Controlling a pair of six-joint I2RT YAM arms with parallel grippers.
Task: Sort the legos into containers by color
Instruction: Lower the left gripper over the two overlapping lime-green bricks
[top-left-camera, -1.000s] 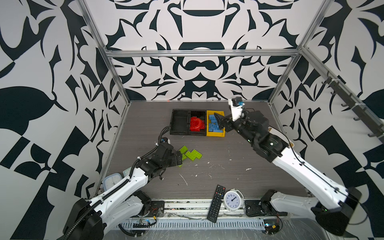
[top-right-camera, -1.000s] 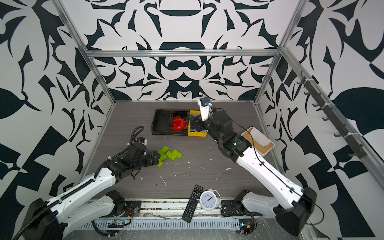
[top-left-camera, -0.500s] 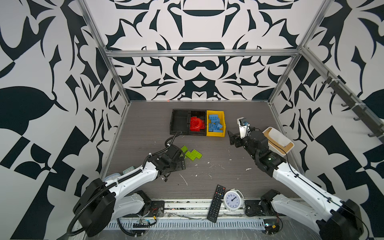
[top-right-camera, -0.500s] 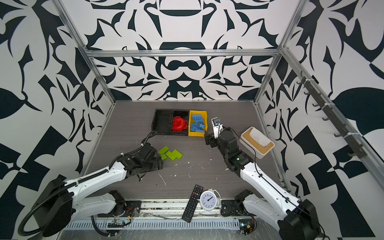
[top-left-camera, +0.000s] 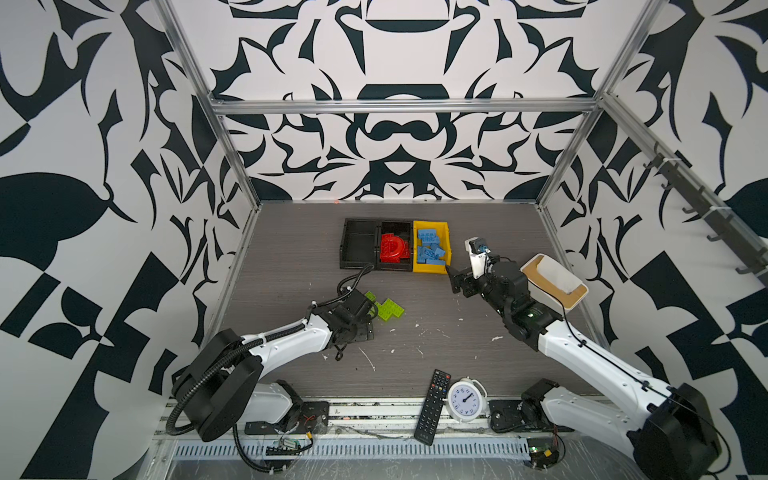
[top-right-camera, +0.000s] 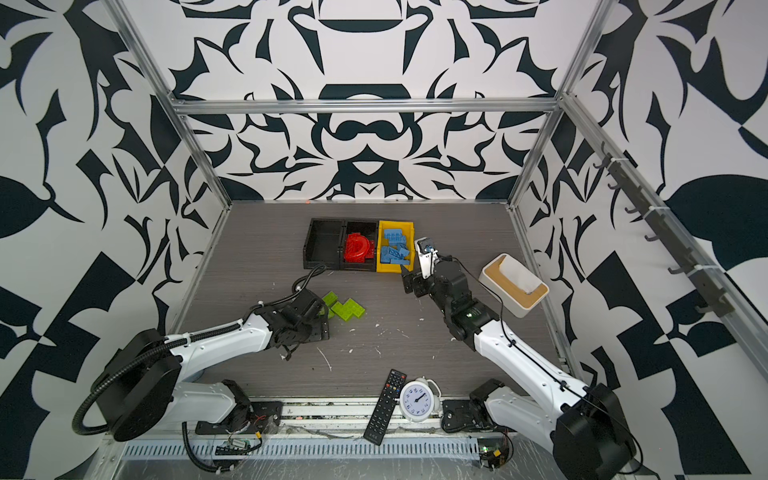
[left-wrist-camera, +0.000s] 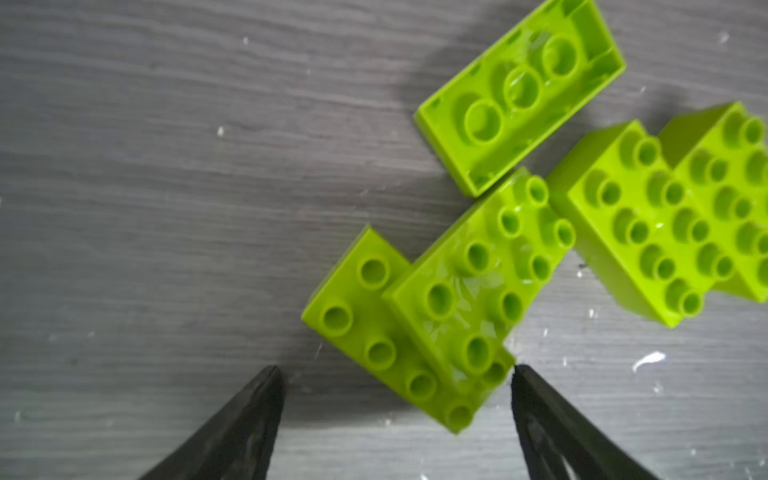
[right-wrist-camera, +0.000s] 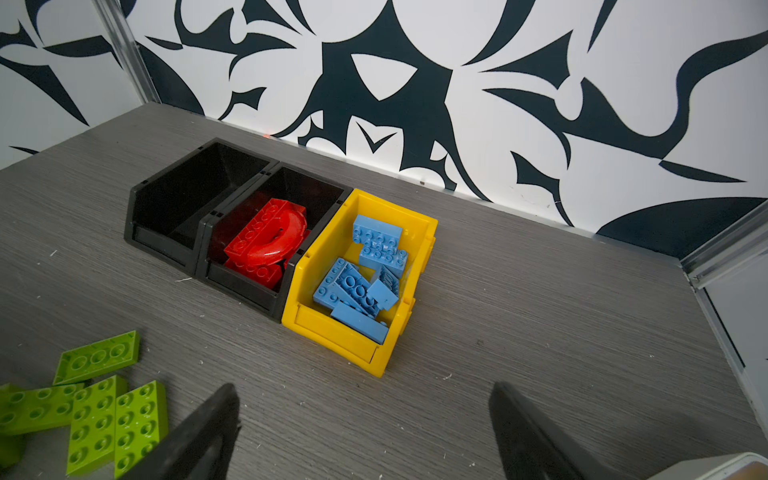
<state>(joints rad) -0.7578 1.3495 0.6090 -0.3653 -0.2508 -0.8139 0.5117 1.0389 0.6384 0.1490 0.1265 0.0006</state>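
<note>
The left jaws are held open about the nearest of the green legos, loose slightly left of the bench's middle and presumably meant for the empty black tray by the far edge, while the right jaws are held open and empty.

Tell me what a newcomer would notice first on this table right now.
First comes the bright row at the back: the yellow bin filled with blue legos, beside a black tray of red legos and an empty black tray. Next are the lime green legos, loose on the table nearer the front, with the open left gripper low right at them.
</note>
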